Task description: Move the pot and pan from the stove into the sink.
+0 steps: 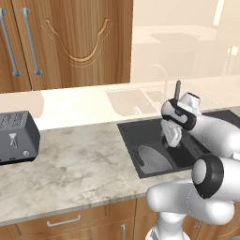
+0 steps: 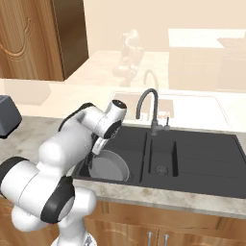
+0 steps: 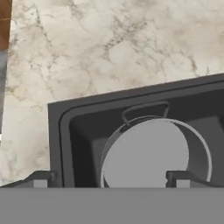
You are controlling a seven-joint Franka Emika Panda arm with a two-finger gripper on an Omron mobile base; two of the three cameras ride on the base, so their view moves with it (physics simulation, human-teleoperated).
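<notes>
So the round grey metal pot (image 3: 148, 153) with low straight walls is sitting in the left basin of the black rectangular double-basin sink (image 2: 192, 158); you can see it from the left base camera (image 1: 153, 159) and the right one too (image 2: 109, 166). One of its thin loop side handles (image 3: 144, 111) points toward the basin wall nearest the beige marbled stone countertop (image 1: 79, 164).

The white arm's two-finger gripper (image 3: 109, 178) hangs right above the pot, looking straight down into it. Its dark fingertips (image 3: 40, 179) are spread wide apart, one over the basin's edge and the other over the pot's inside, with nothing pinched between them. From the left base camera the gripper (image 1: 171, 136) is just over the basin.

The tall curved metal faucet (image 2: 146, 108) stands behind the sink divider. A grey toaster (image 1: 16, 137) sits on the counter, well off to the left.
</notes>
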